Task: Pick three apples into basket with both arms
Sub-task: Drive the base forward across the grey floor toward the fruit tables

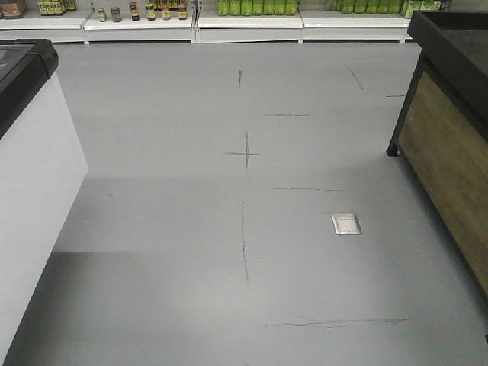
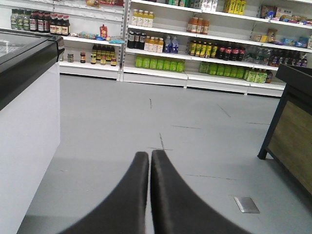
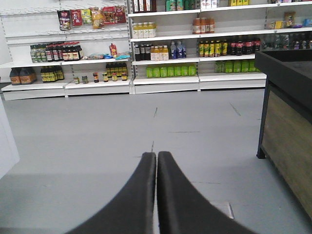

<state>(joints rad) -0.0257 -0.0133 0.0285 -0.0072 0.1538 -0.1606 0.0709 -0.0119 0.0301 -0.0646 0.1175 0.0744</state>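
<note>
Across the front view, grey floor (image 1: 152, 229) stretches between a white freezer (image 1: 30, 198) with a black top on the left and a wood-panelled counter (image 1: 450, 160) with a black frame on the right. Thin dark lines mark the floor, two of them forming a cross (image 1: 245, 154), and a small silver plate (image 1: 346, 224) lies flat nearer the counter. White shelves (image 1: 252, 24) run along the far wall, carrying bottles and jars, with a row of green bottles (image 1: 257, 7) near the middle. The left gripper (image 2: 149, 158) points out over the floor toward the shelves, its two black fingers pressed together with nothing between them. The right gripper (image 3: 156, 158) points the same way, its fingers likewise pressed together on nothing. Neither apples nor basket shows in any view, so their place cannot be told.
</note>
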